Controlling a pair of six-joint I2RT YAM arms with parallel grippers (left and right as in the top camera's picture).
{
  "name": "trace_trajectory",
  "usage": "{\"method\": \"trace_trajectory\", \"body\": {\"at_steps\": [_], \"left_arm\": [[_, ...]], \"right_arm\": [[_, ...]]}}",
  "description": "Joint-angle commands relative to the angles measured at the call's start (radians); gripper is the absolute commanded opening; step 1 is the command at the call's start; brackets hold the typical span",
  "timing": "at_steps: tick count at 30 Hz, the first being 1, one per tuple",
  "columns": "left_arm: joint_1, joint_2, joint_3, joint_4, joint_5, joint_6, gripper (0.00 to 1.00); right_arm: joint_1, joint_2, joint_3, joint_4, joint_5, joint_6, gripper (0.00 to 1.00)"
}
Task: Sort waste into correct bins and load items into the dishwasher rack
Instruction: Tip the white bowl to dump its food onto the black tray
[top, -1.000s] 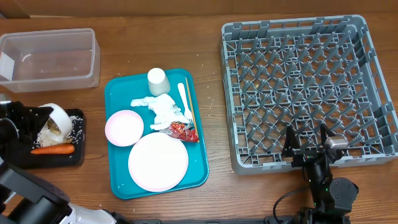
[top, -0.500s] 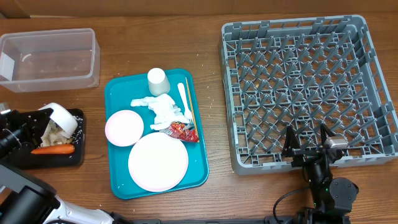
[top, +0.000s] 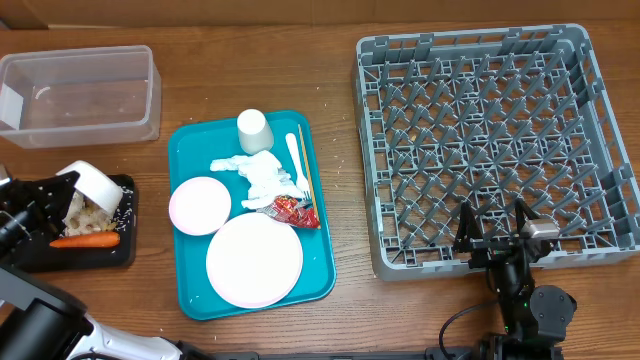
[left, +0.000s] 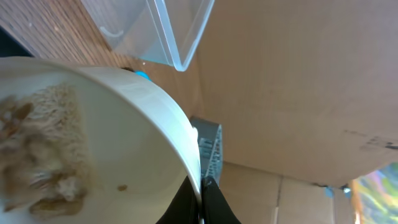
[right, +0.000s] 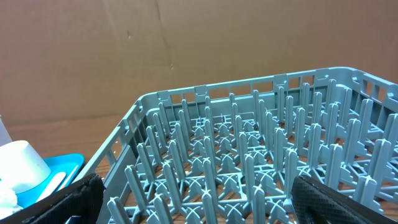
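My left gripper is shut on the rim of a small white bowl, tipped on its side over the black tray. Beige food scraps spill from the bowl; they cling inside it in the left wrist view, where the jaws pinch the rim. An orange carrot lies on the black tray. The teal tray holds a white cup, pink bowl, pink plate, tissue, red wrapper, fork and chopstick. My right gripper is open at the grey rack's near edge.
The clear tub stands at the back left, just behind the black tray; its corner shows in the left wrist view. Rice grains lie scattered on the table near the black tray. A cardboard wall runs behind the table.
My left gripper has tilted the white bowl further over the black tray; more scraps lie below it. The right arm has not moved.
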Motion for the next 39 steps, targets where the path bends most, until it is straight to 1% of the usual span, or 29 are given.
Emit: {"method": "trace_trajectory", "body": {"at_steps": [1,11,17,21,25,29,34,37,39], "left_arm": [[0.011,0.006,-0.005,-0.016,0.051,0.026,0.04],[0.013,0.006,-0.006,-0.001,0.052,0.026,0.04],[0.013,0.006,-0.006,-0.006,0.079,0.041,0.04],[0.013,0.006,-0.006,-0.007,0.149,0.041,0.04],[0.013,0.006,-0.006,-0.008,0.188,0.019,0.04],[0.013,0.006,-0.006,-0.022,0.130,0.019,0.04],[0.013,0.006,-0.006,-0.027,0.128,0.021,0.04],[0.013,0.006,-0.006,-0.075,0.129,-0.018,0.04],[0.014,0.007,-0.006,-0.047,0.075,-0.030,0.04]], "right_arm": [[-0.006,0.000,-0.010,0.007,0.010,-0.003,1.00],[-0.006,0.000,-0.010,0.007,0.010,-0.003,1.00],[-0.006,0.000,-0.010,0.007,0.010,-0.003,1.00],[-0.006,0.000,-0.010,0.007,0.010,-0.003,1.00],[-0.006,0.000,-0.010,0.007,0.010,-0.003,1.00],[-0.006,0.000,-0.010,0.007,0.010,-0.003,1.00],[-0.006,0.000,-0.010,0.007,0.010,-0.003,1.00],[-0.006,0.000,-0.010,0.007,0.010,-0.003,1.00],[-0.006,0.000,-0.010,0.007,0.010,-0.003,1.00]]}}
